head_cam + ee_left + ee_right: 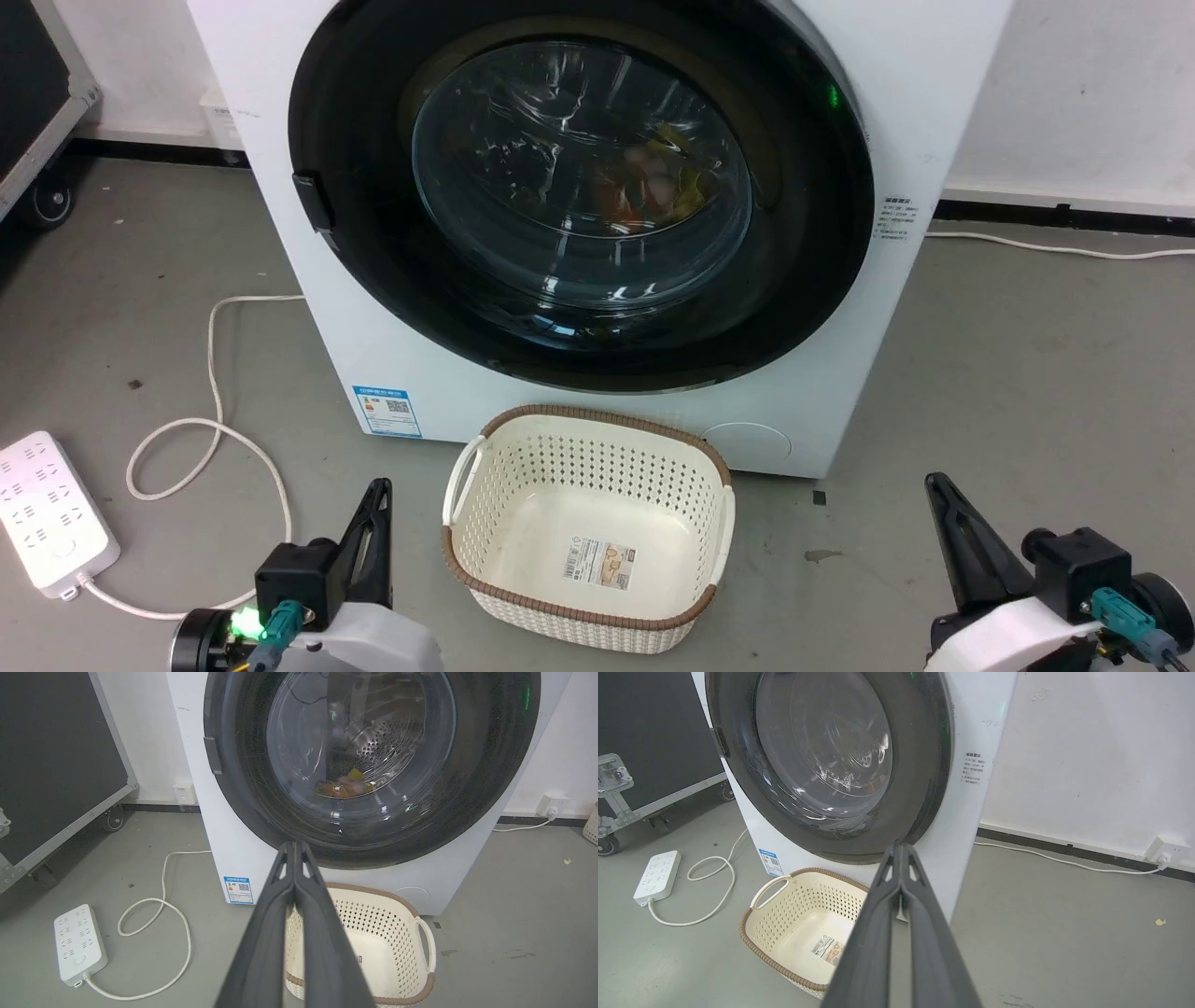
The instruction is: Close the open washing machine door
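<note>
The white washing machine (934,75) (224,826) (971,728) stands against the wall. Its glossy black door (373,140) (486,765) (924,756) with the bulging glass window (579,177) stands slightly ajar, its latch tab (313,201) at the left edge. Coloured laundry shows through the glass. My left gripper (378,487) (294,845) is shut and empty, low at the left, well short of the door. My right gripper (935,482) (901,847) is shut and empty at the lower right, apart from the machine.
A cream perforated basket (485,495) (420,933) (756,914) sits empty on the grey floor right before the machine. A white power strip (51,509) with a looping cord (215,373) lies at the left. A black wheeled case (56,765) stands far left. Another cord (1055,247) runs along the right wall.
</note>
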You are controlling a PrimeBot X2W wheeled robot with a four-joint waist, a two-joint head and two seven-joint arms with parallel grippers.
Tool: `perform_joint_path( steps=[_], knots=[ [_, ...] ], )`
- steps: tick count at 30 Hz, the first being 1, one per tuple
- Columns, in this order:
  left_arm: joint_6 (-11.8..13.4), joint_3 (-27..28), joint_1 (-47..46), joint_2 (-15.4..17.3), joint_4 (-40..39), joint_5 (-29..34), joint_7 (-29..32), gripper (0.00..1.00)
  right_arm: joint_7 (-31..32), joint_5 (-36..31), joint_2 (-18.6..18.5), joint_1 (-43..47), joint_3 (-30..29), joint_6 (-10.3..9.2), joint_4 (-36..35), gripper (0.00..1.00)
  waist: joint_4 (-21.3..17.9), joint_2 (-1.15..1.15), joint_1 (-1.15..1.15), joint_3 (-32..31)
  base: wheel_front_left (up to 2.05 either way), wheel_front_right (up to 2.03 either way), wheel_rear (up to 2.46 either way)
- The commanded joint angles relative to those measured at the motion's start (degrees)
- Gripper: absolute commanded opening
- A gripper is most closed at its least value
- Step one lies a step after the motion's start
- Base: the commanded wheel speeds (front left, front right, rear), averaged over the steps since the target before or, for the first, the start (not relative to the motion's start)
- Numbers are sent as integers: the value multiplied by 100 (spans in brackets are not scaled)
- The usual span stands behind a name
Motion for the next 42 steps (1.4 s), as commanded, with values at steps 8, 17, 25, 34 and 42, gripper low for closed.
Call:
perform_joint_path(
  steps=[8, 17, 25, 34, 42],
  knots=[
    [34, 49, -33, 6, -115, 95, 114, 0, 118, -66, 26, -62, 39, -3, -98, 0, 5, 0, 0, 18, 0, 0, 0],
    [57, 85, -37, 6, -195, 148, 219, 0, 223, -96, 29, -70, 73, -3, -160, 0, 11, 0, 0, 39, 0, 0, 0],
    [77, 118, -40, 7, -267, 196, 313, 0, 317, -122, 31, -78, 102, -4, -215, 0, 16, 0, 0, 58, 0, 0, 0],
    [100, 155, -44, 8, -347, 250, 418, 0, 423, -151, 34, -86, 136, -4, -278, 0, 22, 0, 0, 79, 0, 0, 0],
    [117, 183, -46, 8, -409, 292, 499, 0, 505, -174, 36, -92, 162, -4, -326, 0, 26, 0, 0, 95, 0, 0, 0]
  ],
)
